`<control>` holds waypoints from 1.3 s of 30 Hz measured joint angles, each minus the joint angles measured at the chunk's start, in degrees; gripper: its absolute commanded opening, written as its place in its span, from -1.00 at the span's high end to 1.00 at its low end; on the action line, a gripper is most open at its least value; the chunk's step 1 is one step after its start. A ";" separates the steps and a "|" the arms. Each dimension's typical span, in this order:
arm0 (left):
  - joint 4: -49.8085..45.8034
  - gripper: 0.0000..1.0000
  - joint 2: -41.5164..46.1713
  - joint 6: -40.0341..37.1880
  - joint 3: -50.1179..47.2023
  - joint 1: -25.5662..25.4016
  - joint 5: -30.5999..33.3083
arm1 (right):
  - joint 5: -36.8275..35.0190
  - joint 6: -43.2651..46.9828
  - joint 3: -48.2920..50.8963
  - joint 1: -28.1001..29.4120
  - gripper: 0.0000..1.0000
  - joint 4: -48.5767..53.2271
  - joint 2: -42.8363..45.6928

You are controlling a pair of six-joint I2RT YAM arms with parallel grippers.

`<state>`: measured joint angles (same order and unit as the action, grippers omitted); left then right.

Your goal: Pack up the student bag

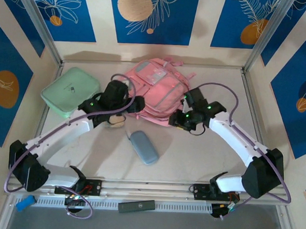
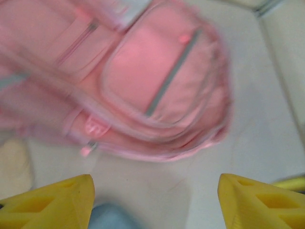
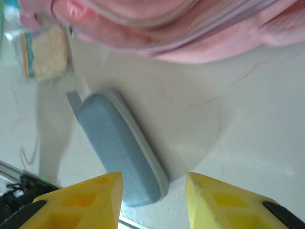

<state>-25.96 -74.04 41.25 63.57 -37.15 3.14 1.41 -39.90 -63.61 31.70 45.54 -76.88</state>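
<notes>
- Lying at upper centre of the frame, student bag (image 1: 157, 91) is resting on the surface (image 1: 202, 159).
- Left gripper (image 2: 155, 191) is hovering open, empty.
- Right gripper (image 3: 153, 191) is hanging open, empty, near blue case (image 3: 119, 143).

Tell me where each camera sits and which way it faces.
Top external: above, behind the bases, looking down at the table; left arm, right arm visible.
Left wrist: on the left arm, facing the pink backpack; left claw open.
Right wrist: on the right arm, facing the blue case; right claw open.
Shared: both wrist views show the pink backpack.
</notes>
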 measured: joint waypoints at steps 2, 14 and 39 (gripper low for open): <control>0.72 -0.39 0.00 3.58 -5.49 1.38 -0.57 | -2.62 -1.95 0.00 4.63 0.20 0.22 -0.35; 13.90 -0.26 -15.65 16.65 -11.76 11.15 -8.07 | -8.74 -8.37 -4.81 15.56 0.22 -4.74 -16.15; 29.86 0.19 -20.13 28.39 -14.40 13.66 -11.63 | -10.45 -7.89 -11.82 14.16 0.27 -11.28 -25.73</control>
<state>3.90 -94.17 69.65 49.17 -23.49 -8.49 -9.04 -47.79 -75.44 45.87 34.26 -102.61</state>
